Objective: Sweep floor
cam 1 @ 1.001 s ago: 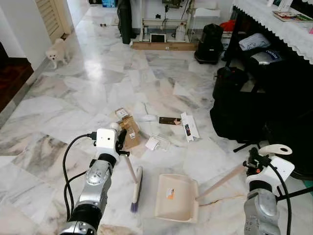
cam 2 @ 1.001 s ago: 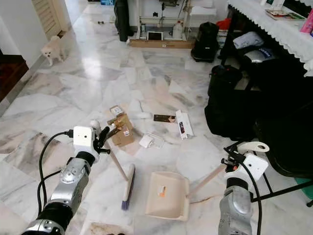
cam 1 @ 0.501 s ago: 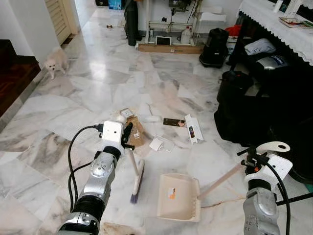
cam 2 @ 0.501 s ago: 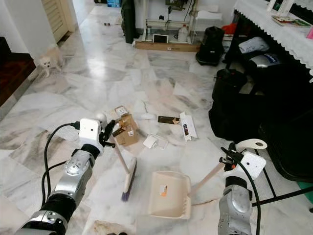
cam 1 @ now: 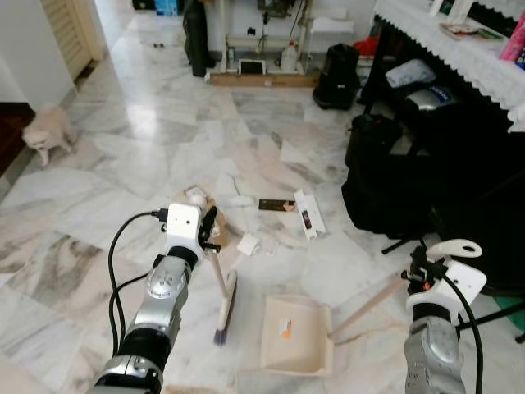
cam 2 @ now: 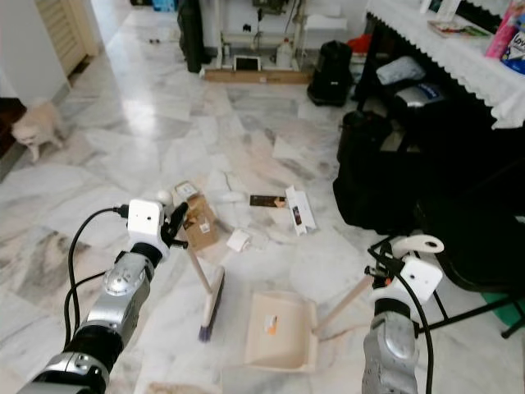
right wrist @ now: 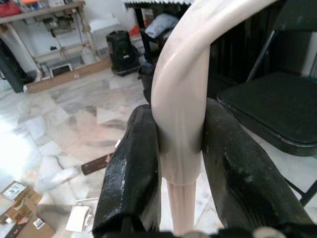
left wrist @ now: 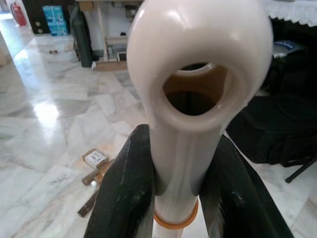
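Left pincer (left wrist: pixel 173 198) pressed tight on the cream handle of the broom (cam 1: pixel 223 304), both black fingers (left wrist: pixel 126 193) touching its sides just under the loop at the handle's top. Broom leaning, with its brush head down on the marble floor (cam 1: pixel 123 164), near and a little left of the middle. Purple bristles at the near end of the brush head.

Right pincer (right wrist: pixel 181 163) squeezed shut on the curved cream handle of the dustpan (cam 1: pixel 297 335), one finger (right wrist: pixel 133 168) on each side. Dustpan flat on the floor just right of the broom head, its long handle slanting up to the right.

Small pile of trash (cam 1: pixel 246 222) a bit farther out on the floor: a brown cardboard box (cam 2: pixel 199 232) close by the left pincer, a white scrap (cam 1: pixel 248 244), a dark flat packet (cam 1: pixel 276 204) and a white box (cam 1: pixel 305 214) to the right.

Black bags (cam 1: pixel 385 180) on the right, under a surface with a white lace cloth (cam 1: pixel 459 49). Small pale dog (cam 1: pixel 47 134) far left, by the wall.
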